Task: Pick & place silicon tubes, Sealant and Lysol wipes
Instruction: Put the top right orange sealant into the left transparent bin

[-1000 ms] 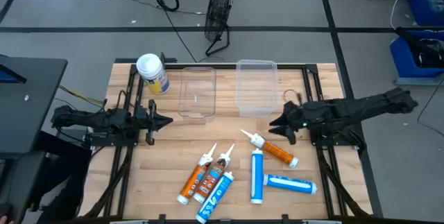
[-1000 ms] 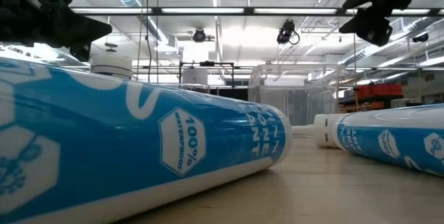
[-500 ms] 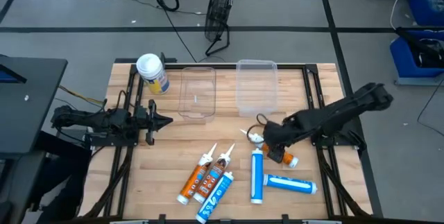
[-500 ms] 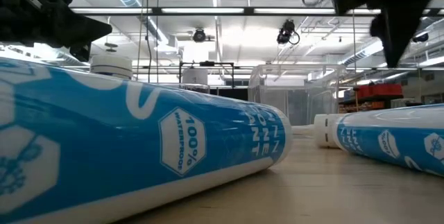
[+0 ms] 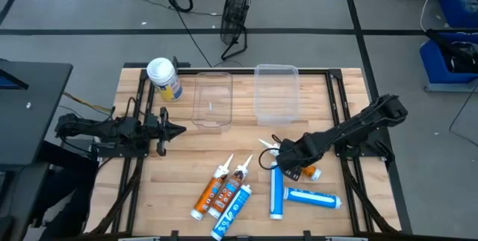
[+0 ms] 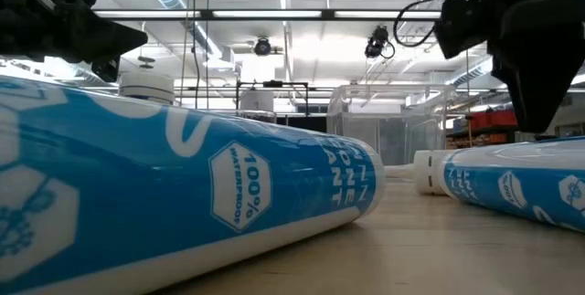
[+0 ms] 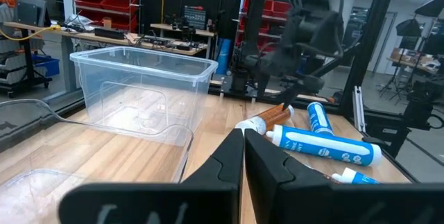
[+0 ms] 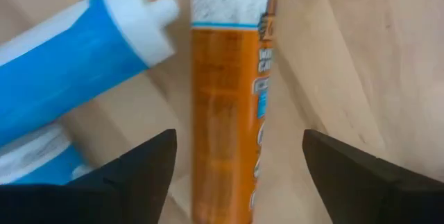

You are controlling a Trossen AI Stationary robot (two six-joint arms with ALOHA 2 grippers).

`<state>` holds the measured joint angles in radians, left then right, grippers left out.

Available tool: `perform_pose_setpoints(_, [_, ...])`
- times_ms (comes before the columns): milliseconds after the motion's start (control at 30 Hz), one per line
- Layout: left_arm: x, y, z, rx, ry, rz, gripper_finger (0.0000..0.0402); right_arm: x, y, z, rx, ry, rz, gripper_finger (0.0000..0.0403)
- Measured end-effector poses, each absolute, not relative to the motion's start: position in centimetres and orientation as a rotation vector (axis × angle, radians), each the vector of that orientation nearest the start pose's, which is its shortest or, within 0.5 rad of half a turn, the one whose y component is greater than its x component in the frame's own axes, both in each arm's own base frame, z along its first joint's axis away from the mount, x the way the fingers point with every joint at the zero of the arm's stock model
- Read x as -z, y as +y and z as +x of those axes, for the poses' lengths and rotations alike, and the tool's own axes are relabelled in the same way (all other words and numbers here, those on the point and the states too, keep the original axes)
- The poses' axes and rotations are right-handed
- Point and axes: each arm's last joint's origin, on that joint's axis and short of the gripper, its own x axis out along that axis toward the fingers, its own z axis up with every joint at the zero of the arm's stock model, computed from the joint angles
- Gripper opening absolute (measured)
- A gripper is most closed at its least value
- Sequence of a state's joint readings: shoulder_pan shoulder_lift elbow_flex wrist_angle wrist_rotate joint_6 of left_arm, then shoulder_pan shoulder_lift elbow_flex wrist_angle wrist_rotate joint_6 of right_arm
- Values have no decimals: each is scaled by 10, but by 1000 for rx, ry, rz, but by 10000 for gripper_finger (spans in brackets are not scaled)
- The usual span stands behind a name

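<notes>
Overhead, right gripper (image 5: 287, 155) is down over the orange sealant tube (image 5: 305, 171), which lies on the table (image 5: 187, 159) in front of the right clear bin (image 5: 276, 92). Blue silicone tubes (image 5: 276, 190) lie just in front of that orange tube. Lysol wipes (image 5: 164, 79) stand upright left of the left clear bin (image 5: 212, 99). Three more tubes (image 5: 222, 190) lie in front of the left bin. Left gripper (image 5: 173, 130) waits left of that bin, fingers together, empty.

Low view: big blue tube (image 6: 183, 204) fills the foreground, right arm (image 6: 530, 48) hangs above a second blue tube (image 6: 503, 185).

Left wrist view: own fingers (image 7: 267, 165) pressed together, nothing held; clear bin (image 7: 142, 89) beside, orange tube (image 7: 267, 118) beyond.

Right wrist view: fingers (image 8: 139, 168) spread wide, straddling the orange tube (image 8: 225, 113), not touching it; blue tube (image 8: 69, 71) alongside.
</notes>
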<state>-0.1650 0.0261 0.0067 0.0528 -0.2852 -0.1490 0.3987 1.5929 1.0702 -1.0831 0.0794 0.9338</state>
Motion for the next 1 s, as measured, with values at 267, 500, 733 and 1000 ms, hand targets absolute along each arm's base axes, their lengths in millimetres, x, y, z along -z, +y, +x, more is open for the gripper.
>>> perform_pose_setpoints(267, [-169,-8,98,-118,-42,-156,18,-175,107,253,499,1540,305,331])
perform_pose_setpoints(500, [-169,-8,98,-117,-42,-155,18,-145,105,247,468,1510,360,320])
perform_pose_setpoints(733, [-169,-8,98,-117,-43,-160,18,-137,105,244,441,1489,398,292])
perform_pose_setpoints(1000, [-173,-8,97,-115,-88,-195,18,-137,105,246,431,1473,396,198])
